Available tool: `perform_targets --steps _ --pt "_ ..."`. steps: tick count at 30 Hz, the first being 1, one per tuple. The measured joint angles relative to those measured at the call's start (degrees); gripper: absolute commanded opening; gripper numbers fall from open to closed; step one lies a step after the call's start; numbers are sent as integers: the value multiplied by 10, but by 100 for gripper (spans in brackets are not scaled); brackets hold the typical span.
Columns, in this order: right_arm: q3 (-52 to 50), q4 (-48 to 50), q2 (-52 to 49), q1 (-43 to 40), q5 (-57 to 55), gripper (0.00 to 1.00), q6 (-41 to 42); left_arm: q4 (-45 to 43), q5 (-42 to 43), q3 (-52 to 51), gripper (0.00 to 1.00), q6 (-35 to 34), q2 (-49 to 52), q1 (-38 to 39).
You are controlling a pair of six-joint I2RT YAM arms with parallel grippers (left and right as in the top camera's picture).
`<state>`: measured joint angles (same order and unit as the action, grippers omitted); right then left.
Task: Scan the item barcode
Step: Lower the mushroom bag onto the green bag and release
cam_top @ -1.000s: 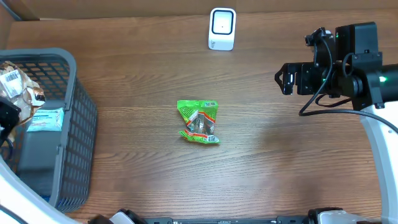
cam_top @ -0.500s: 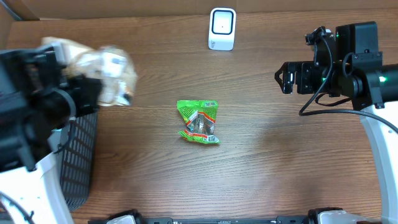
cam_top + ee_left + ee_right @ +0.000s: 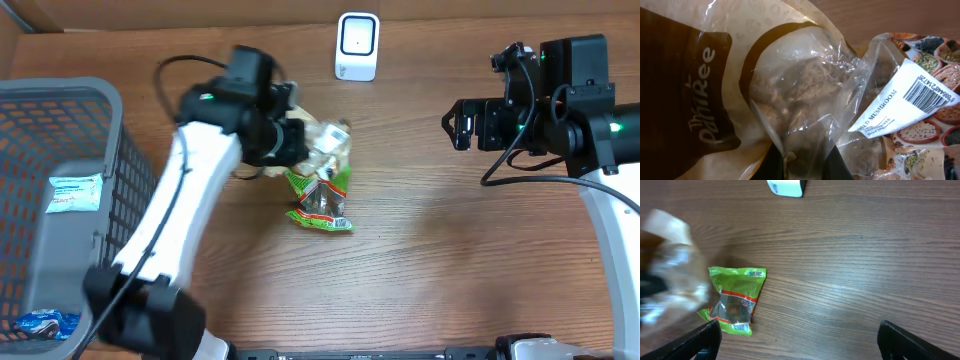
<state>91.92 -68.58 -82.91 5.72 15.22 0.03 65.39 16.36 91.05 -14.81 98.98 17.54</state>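
Mushroom bag (image 3: 326, 141) hangs pinched by left fingers (image 3: 284, 141), arm stretched over green packet (image 3: 322, 201); right fingers (image 3: 905, 340) stand spread.

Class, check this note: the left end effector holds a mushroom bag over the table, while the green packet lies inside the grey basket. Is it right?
No. The green packet lies on the wooden table, outside the grey basket, as the overhead view shows. The rest stands: the left end effector holds the mushroom bag over the table.
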Motion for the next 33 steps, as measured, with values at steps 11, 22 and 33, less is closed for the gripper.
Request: perform_targets --steps 11,22,33 --pt "0 0 0 0 0 100 0 23 -91 0 8 -113 158 104" --pt "0 0 0 0 0 100 0 50 -111 12 41 -155 214 127" --pt "0 0 0 0 0 100 0 202 -119 240 100 -115 171 55"
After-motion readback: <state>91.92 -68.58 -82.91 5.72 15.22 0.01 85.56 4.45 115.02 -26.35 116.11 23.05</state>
